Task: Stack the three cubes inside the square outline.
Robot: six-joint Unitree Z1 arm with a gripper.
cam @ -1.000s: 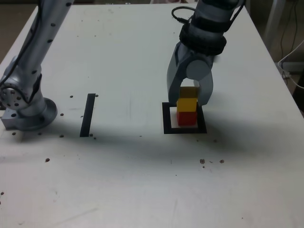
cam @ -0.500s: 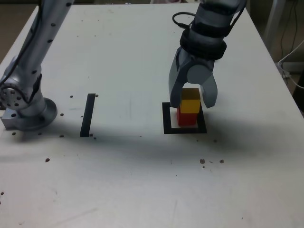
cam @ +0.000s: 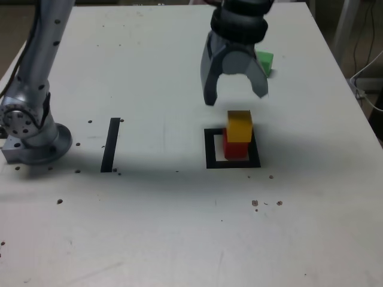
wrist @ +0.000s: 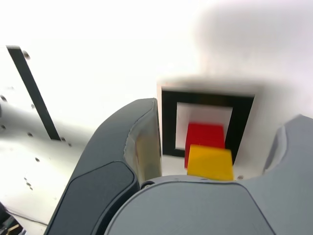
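Observation:
A yellow cube (cam: 239, 125) rests on a red cube (cam: 235, 148) inside the black square outline (cam: 210, 149); the yellow one sits slightly askew. My gripper (cam: 235, 95) hangs open above and behind the stack, holding nothing. A green cube (cam: 264, 61) lies on the table farther back, partly hidden by the gripper. In the wrist view the yellow cube (wrist: 210, 162) and the red cube (wrist: 205, 134) show between the spread fingers (wrist: 142, 142), inside the square outline (wrist: 168, 122).
A straight black strip (cam: 111, 144) lies on the table toward the exterior view's left, beside the arm's base (cam: 33, 140). Small dark specks dot the white table. The table's right edge is at the exterior view's right.
The gripper opened off the yellow cube and rose up and back. The yellow cube stays on the red one, and the green cube has come into view behind.

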